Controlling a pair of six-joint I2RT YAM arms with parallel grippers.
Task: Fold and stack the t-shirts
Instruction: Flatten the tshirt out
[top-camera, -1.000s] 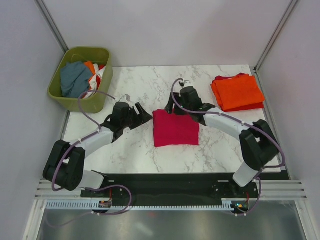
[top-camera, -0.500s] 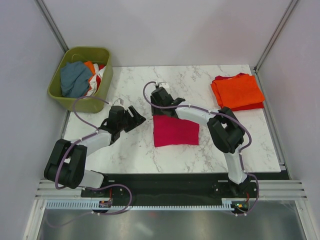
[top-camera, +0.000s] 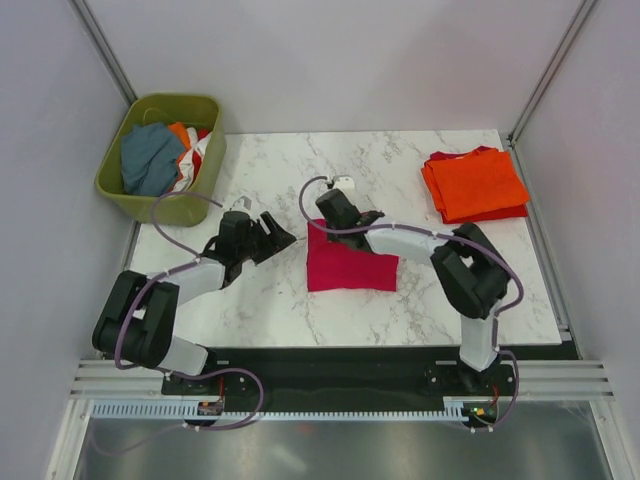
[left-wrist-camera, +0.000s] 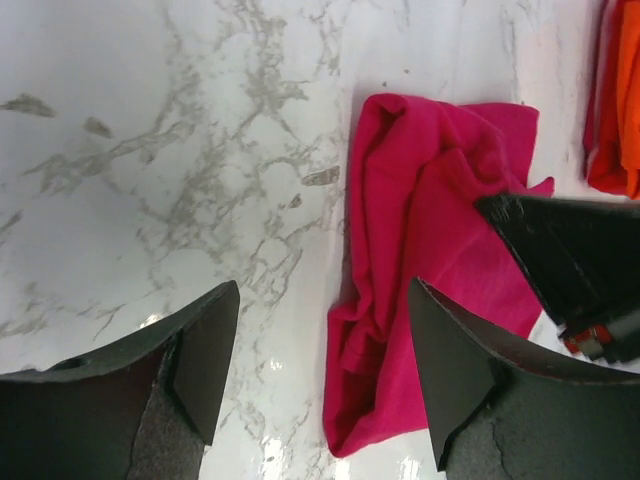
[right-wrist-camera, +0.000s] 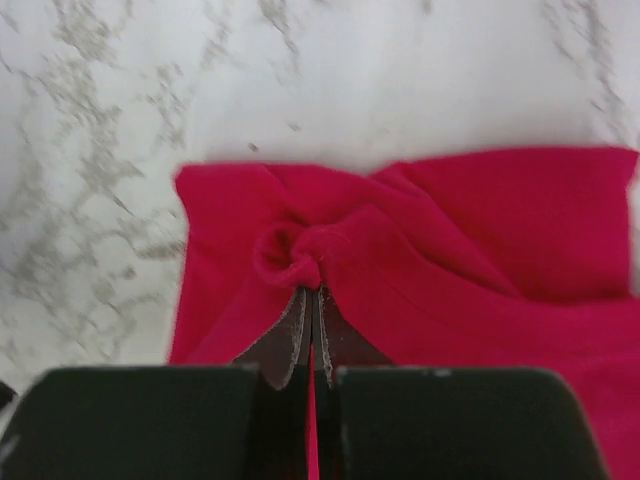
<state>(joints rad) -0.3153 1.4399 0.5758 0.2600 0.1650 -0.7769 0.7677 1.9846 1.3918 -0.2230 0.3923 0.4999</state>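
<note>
Two closed fingers of the right gripper (right-wrist-camera: 312, 292) pinch a bunched edge of the soft magenta t-shirt (right-wrist-camera: 450, 230) lying just ahead; left gripper (left-wrist-camera: 320, 300) hangs spread alongside. Limp cloth likely needs every layer caught.

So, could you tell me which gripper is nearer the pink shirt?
Right. The right gripper is shut on the pink shirt at its far-left corner; the left gripper hovers open by its left edge, holding nothing.

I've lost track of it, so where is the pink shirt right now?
From above, the pink shirt lies at the middle of the table, just right of the open left claw, with the right claw pinching its far edge.
</note>
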